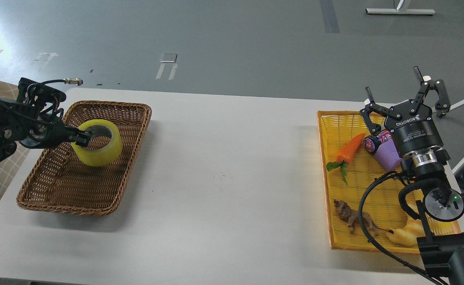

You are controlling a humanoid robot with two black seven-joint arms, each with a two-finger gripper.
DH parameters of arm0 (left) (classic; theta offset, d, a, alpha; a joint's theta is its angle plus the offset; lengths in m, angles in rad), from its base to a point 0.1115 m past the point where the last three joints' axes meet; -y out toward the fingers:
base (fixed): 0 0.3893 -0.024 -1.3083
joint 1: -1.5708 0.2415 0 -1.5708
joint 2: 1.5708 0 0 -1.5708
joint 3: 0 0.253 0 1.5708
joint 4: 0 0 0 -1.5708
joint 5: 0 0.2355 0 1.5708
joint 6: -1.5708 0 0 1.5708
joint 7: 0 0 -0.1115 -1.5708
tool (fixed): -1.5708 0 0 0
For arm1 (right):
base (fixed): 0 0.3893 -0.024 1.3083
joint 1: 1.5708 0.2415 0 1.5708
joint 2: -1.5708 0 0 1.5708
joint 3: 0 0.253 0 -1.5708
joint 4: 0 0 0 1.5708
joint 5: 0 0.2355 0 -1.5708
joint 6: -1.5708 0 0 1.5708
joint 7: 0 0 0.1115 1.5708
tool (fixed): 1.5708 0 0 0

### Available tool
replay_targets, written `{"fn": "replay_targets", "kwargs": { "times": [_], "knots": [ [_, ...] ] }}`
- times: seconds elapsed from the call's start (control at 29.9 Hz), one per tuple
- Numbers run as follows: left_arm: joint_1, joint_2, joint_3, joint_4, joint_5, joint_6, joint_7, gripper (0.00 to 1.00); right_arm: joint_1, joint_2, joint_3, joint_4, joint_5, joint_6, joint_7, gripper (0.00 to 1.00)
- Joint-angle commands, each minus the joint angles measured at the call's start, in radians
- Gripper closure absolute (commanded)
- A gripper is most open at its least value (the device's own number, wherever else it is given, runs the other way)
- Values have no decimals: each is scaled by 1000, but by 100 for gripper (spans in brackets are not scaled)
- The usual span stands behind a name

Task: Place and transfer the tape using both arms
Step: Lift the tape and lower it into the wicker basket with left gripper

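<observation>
White table (224,166), two baskets, one tape roll (97,143) clamped by left tool (82,137), right tool (408,97) fingers apart.

Head view, forward and down, table (224,166).

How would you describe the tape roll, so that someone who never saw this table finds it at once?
Look at the brown wicker basket at the left end of the white table. Over it, the left hand grips the tape through its hole. It is the only thing there: a wide, translucent yellow ring with a pale core.
</observation>
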Motion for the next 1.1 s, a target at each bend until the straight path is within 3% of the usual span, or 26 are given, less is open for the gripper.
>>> {"fn": "replay_targets", "kwargs": {
  "times": [0.0,0.63,0.67,0.7,0.77,0.9,1.07],
  "knots": [
    [36,3,0,22,-3,18,-3,100,-1,2,-1,0,0,0,0,0],
    [53,-5,-2,26,-63,28,-7,99,-12,4,-1,-3,0,0,0,0],
    [55,-2,-2,26,-65,28,-7,88,-12,4,-1,-3,0,0,0,0],
    [55,1,-3,25,-65,28,-9,65,-12,4,-1,-3,-2,0,0,0],
    [53,3,-3,25,-77,29,-10,37,-12,4,-1,-3,0,0,0,0],
    [53,3,-2,25,-134,28,-10,26,-12,4,-1,-5,0,0,0,0],
    [52,8,-6,23,-154,40,-9,24,-14,4,-1,-3,0,0,0,0]
  ]
}}
